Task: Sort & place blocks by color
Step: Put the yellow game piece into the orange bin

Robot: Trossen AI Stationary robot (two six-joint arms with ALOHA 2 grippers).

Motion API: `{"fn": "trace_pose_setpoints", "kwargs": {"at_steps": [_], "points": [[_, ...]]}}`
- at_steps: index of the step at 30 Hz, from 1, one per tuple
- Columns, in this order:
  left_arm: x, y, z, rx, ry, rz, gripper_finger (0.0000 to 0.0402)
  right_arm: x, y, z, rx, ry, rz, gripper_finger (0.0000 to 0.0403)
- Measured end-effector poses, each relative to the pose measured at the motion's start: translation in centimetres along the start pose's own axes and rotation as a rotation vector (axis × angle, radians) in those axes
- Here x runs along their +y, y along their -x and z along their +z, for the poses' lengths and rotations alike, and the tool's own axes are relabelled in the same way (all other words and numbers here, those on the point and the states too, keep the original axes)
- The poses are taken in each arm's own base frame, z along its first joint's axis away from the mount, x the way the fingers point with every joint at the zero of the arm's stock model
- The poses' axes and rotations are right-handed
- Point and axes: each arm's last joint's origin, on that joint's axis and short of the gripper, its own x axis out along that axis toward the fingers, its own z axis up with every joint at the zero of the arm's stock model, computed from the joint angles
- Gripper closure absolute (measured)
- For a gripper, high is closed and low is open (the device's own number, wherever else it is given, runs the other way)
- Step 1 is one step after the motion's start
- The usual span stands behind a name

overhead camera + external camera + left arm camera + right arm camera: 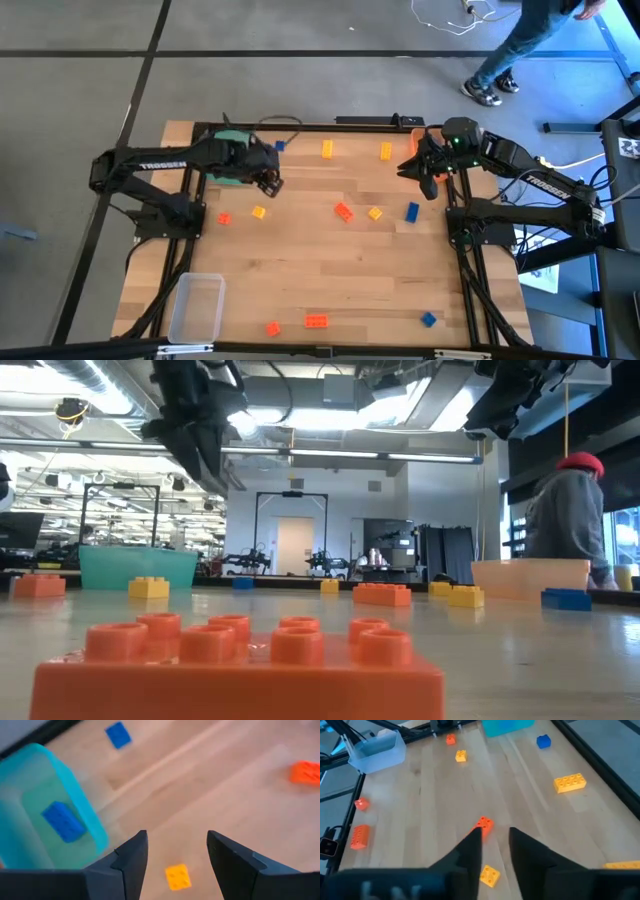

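Observation:
Small studded blocks lie scattered on the wooden table: blue (pixel 280 146), yellow (pixel 327 149), yellow (pixel 259 212), red-orange (pixel 343 211), blue (pixel 412 211) and others. One blue block (pixel 62 821) lies inside the green tray (pixel 228 160). My left gripper (pixel 270 182) hangs open above the table, just right of that tray, with nothing between its fingers; a yellow block (pixel 178 876) lies on the table below. My right gripper (pixel 428 185) hovers open at the far right, near the orange tray (pixel 410 125), also holding nothing.
A clear tray (pixel 197 305) stands at the near left corner. Red-orange blocks (pixel 316 321) and a blue one (pixel 428 319) lie along the near edge. A person (pixel 520 40) stands on the floor beyond the far right corner.

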Motion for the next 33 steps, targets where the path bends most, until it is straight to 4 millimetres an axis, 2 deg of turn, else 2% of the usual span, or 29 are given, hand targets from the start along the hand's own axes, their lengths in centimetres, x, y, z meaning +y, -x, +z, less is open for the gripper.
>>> {"fn": "trace_pose_setpoints", "kwargs": {"at_steps": [7, 12, 19, 25, 29, 33], "points": [[-2.9, 0.8, -2.4, 0.033, -0.091, -0.106, 0.0207, -0.1, -0.3, 0.0, 0.011, 0.074, 0.0, 0.0215], [-4.3, 1.7, -3.9, 0.015, -0.145, -0.161, 0.0207, -0.2, -0.6, 0.0, 0.025, 0.038, 0.001, 0.018], [-5.5, 2.9, -5.8, -0.017, -0.283, -0.201, 0.0207, 0.4, -0.5, 0.0, 0.023, 0.058, 0.05, 0.0174], [-6.0, 3.5, -6.7, -0.025, -0.327, -0.219, 0.0207, 2.3, -0.3, -0.2, 0.015, 0.148, 0.178, 0.0181], [-6.0, 3.9, -7.1, -0.027, -0.344, -0.236, 0.0207, 3.7, -0.3, -0.5, 0.047, 0.121, 0.294, 0.0181], [-6.1, 4.0, -7.3, -0.025, -0.354, -0.24, 0.0207, 5.0, -1.1, -0.8, 0.11, 0.101, 0.288, 0.0182]]}}
